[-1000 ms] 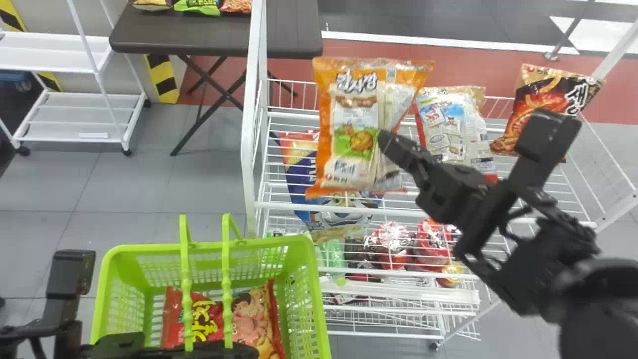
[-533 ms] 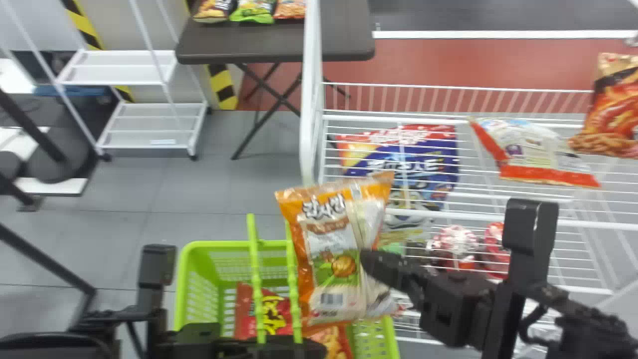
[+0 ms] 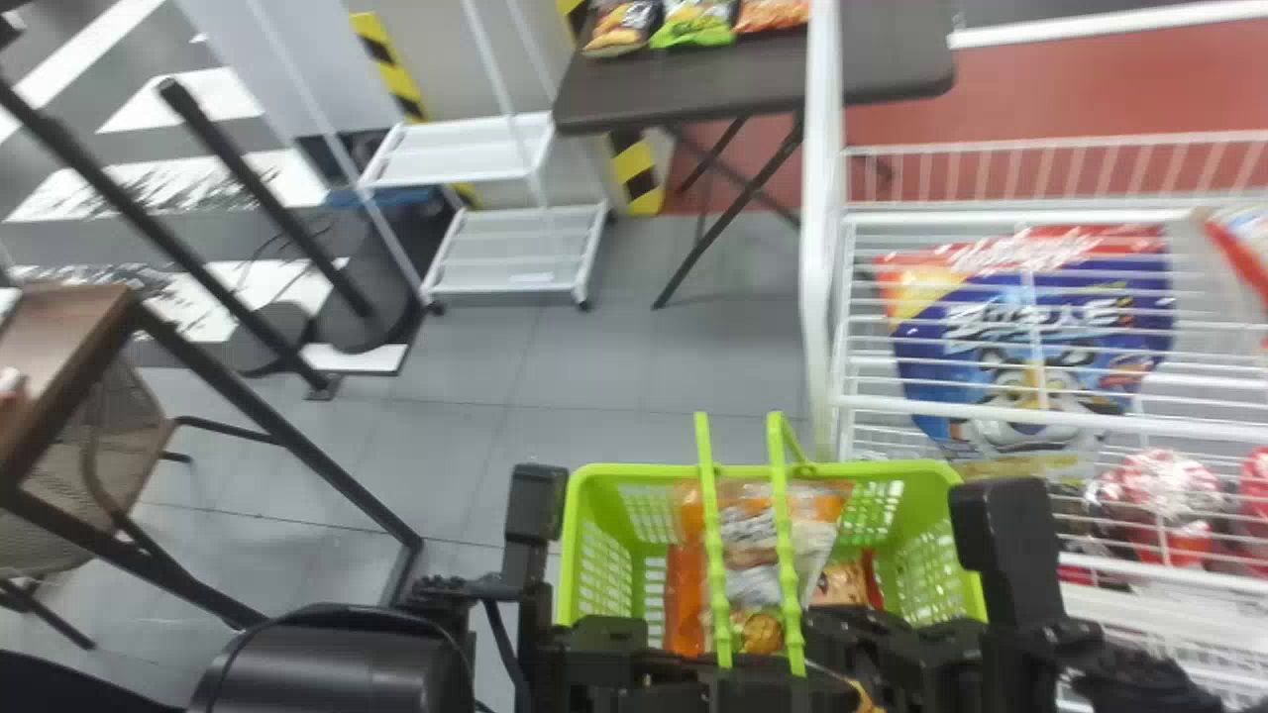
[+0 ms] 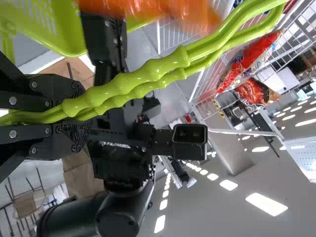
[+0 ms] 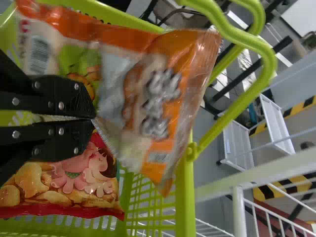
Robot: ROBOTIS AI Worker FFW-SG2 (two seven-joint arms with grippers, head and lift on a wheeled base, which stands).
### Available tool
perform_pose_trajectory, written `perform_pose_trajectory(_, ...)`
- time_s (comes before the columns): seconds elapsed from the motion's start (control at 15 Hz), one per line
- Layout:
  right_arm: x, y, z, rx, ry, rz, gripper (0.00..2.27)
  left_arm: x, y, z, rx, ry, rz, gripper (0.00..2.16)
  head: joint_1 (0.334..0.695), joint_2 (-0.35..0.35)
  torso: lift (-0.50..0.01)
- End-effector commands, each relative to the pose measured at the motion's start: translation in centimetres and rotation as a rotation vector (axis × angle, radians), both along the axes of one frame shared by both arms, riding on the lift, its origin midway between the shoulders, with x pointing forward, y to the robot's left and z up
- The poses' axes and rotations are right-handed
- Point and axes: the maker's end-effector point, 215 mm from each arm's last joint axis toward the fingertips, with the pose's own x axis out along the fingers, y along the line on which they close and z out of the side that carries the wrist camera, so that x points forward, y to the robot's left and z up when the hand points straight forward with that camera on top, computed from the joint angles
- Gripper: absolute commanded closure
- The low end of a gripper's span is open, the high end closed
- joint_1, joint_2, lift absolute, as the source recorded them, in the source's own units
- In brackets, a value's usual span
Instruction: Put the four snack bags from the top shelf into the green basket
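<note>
The green basket stands low in front. My left gripper is at its near side; in the left wrist view this gripper is shut on the green handles. My right gripper reaches in from the right; its fingers pinch the orange snack bag in the right wrist view. This bag hangs within the basket's opening, behind the handles. Beneath it lies a red bag with a pink character. A blue bag and a red-and-white bag are on the rack.
The white wire rack rises just right of the basket, with red packages on a lower level. A dark table holding small bags and a white trolley stand behind. At the left is a brown table.
The right gripper has carried the orange bag from above the rack across and down to the basket. The head view has swung left, so the rack and basket appear farther right.
</note>
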Motion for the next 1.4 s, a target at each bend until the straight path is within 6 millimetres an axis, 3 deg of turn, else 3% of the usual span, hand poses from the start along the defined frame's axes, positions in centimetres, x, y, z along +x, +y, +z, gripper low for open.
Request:
perform_pose_trajectory(0.0, 0.4, -2.6, 2.2, -0.015, -0.043, -0.028, 0.01, -0.2, 0.2, 0.1, -0.008, 0.003, -0.001, 2.15, 0.695, 0.350, 0.000)
perform_pose_trajectory(0.13, 1.4, -6.9, 3.9, -0.031, -0.059, -0.100, 0.06, -0.2, 0.1, 0.2, -0.010, 0.001, -0.004, 2.15, 0.695, 0.325, 0.000)
perform_pose_trajectory(0.27, 4.5, -13.3, 5.7, -0.062, -0.105, -0.223, 0.06, -0.2, 0.1, 0.2, -0.010, 0.001, -0.005, 2.15, 0.695, 0.265, 0.000)
perform_pose_trajectory(0.4, 9.3, -20.5, 8.3, -0.113, -0.150, -0.345, 0.06, -0.3, 0.0, 0.2, -0.010, 0.001, -0.006, 2.15, 0.695, 0.127, 0.000)
perform_pose_trajectory(0.47, 11.8, -23.1, 9.9, -0.127, -0.179, -0.390, 0.06, -0.4, -0.1, 0.2, -0.011, 0.002, -0.009, 2.15, 0.695, 0.059, 0.000)
perform_pose_trajectory(0.67, 17.5, -27.5, 11.9, -0.134, -0.172, -0.468, 0.06, -0.5, -0.2, 0.3, -0.012, 0.002, -0.013, 2.15, 0.695, -0.130, 0.000)
perform_pose_trajectory(0.87, 22.4, -30.2, 12.2, -0.139, -0.092, -0.510, 0.06, -0.8, 0.0, 0.1, -0.009, 0.008, -0.008, 2.15, 0.695, -0.185, 0.000)
perform_pose_trajectory(1.13, 26.4, -36.1, 12.6, -0.139, -0.037, -0.618, 0.06, -0.8, 0.4, 0.0, -0.004, 0.011, 0.000, 2.15, 0.695, -0.226, 0.000)
perform_pose_trajectory(1.33, 27.5, -40.2, 10.8, -0.188, 0.029, -0.663, 0.06, -0.8, 0.3, 0.0, -0.005, 0.010, 0.001, 2.15, 0.695, -0.284, 0.000)
